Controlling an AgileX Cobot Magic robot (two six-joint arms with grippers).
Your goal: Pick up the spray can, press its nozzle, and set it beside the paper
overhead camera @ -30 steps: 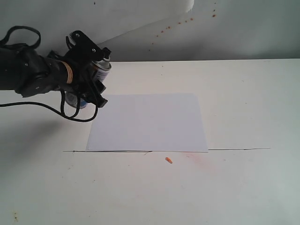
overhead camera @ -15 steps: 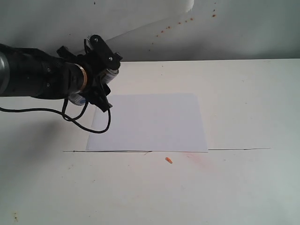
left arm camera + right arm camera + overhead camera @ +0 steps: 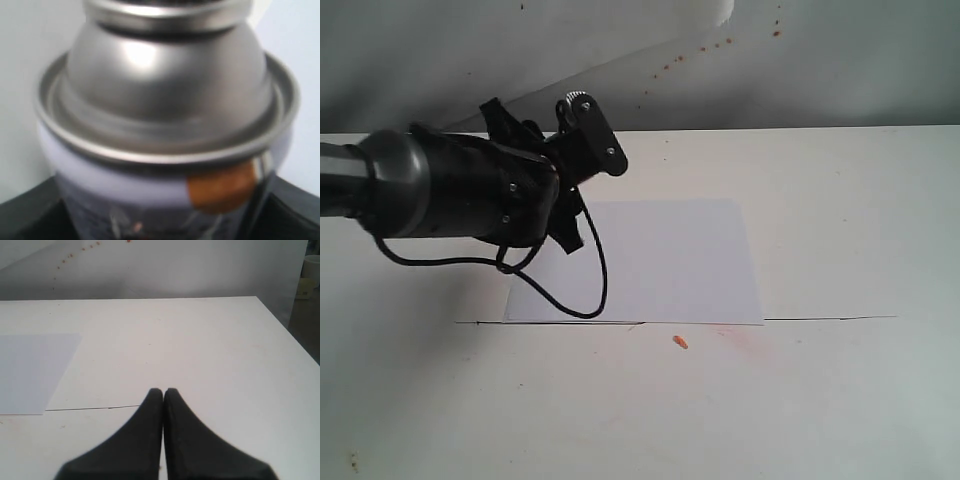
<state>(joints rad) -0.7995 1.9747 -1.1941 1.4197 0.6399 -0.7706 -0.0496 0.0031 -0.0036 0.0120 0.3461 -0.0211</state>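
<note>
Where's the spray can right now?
The spray can is clamped in the left gripper, on the left of the exterior view by the paper's far left corner. The arm hides it there, but it fills the left wrist view.

Bright silver with soft white glare on the dome and rolled rim of the can (image 3: 165, 100). Pale lilac-white on the band under the rim, with one orange patch at its edge and blurred dark print lower down. Matt black on the left gripper (image 3: 582, 185), the cable (image 3: 604, 270) and the right gripper (image 3: 163, 392). Black with a grey section on the arm (image 3: 450, 195). Plain white, faintly blue, unpatterned, on the paper (image 3: 650, 260). White on the table (image 3: 820, 400), marked by a thin dark line (image 3: 830, 319), one orange speck (image 3: 680, 342) and a faint pink smear (image 3: 750, 345). Grey-white on the backdrop (image 3: 840, 60), dotted with small orange-red spots (image 3: 705, 47).
</note>
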